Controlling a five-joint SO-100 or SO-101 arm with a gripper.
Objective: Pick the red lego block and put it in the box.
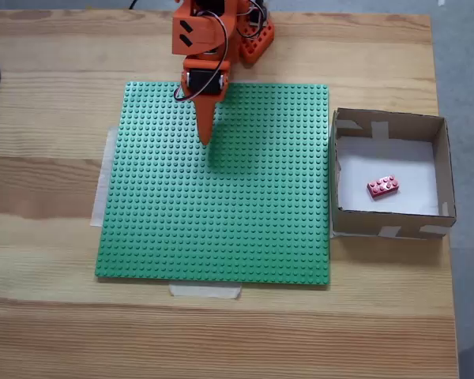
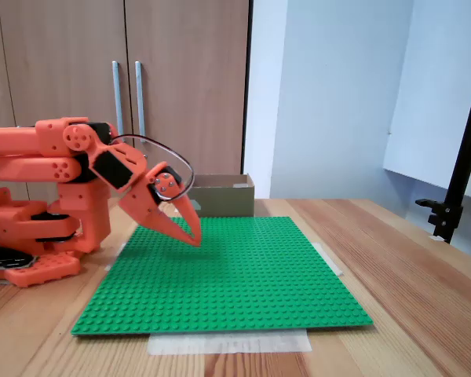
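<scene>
The red lego block [image 1: 383, 186] lies on the white bottom of the brown cardboard box [image 1: 391, 227], seen from above at the right of the table. From the side, only the box [image 2: 221, 195] wall shows behind the baseplate, and the block is hidden inside it. My orange gripper [image 1: 206, 139] hangs over the far part of the green baseplate [image 1: 221, 229], well left of the box. Its fingers are closed to a point with nothing between them. In the side view the gripper [image 2: 196, 236] tips down just above the studs.
The green studded baseplate [image 2: 228, 275] is taped to the wooden table [image 1: 47, 197]. My arm's orange base [image 2: 31, 236] stands at the baseplate's edge. A black stand [image 2: 459, 157] rises at the right of the side view. Cabinet doors [image 2: 125, 94] stand behind.
</scene>
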